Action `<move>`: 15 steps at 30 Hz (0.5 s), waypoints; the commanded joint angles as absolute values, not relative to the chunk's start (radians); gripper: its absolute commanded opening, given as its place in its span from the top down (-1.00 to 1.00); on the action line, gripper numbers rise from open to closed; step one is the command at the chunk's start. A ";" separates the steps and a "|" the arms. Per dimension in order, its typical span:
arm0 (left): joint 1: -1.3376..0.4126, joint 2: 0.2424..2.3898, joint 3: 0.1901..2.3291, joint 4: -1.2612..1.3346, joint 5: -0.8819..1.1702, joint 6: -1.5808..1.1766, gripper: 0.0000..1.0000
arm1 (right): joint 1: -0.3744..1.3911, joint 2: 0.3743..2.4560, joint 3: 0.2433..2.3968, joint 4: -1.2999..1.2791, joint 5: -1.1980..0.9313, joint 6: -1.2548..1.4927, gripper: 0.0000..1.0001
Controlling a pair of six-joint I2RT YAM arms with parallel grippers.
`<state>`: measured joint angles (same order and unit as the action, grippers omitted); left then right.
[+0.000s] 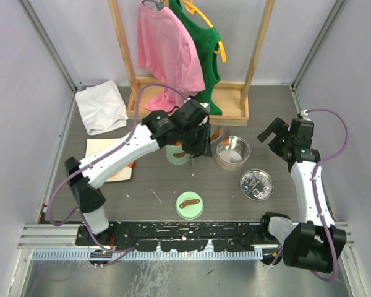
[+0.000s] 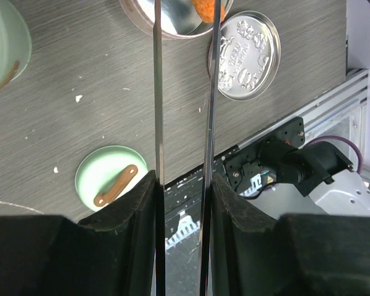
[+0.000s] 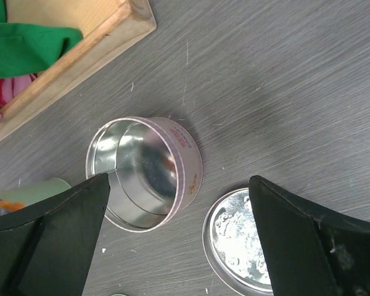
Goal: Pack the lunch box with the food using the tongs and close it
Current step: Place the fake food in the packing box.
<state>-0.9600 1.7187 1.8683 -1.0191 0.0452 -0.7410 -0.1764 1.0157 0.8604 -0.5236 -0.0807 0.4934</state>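
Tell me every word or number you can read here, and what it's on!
Silver lid: raised lettering stamped into it, too blurred to read.
Round tin: small red print on its outer wall, too small to read.
No other text shows.

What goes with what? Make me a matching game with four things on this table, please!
Things:
1. tongs
2. silver lid
3. green lid
4. white cloth

Clues:
A. lying at the far left
B. flat beside the round tin
C. pinched in the left tool
D. has a brown handle on top

Pairs: 1-C, 2-B, 3-D, 4-A
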 commanded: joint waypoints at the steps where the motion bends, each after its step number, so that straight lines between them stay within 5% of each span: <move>1: -1.001 1.785 1.960 -0.928 0.015 -0.729 0.75 | -0.232 1.061 0.869 -0.436 -0.194 0.513 -1.00; 15: -1.078 1.977 2.073 -0.894 -0.040 -0.701 0.74 | -0.253 0.891 0.810 -0.461 -0.064 0.591 -1.00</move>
<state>-1.0691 1.9747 1.9968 -0.9733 0.0048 -0.7361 -0.2508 0.9306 0.8097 -0.4835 -0.0902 0.5690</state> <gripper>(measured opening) 0.337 0.998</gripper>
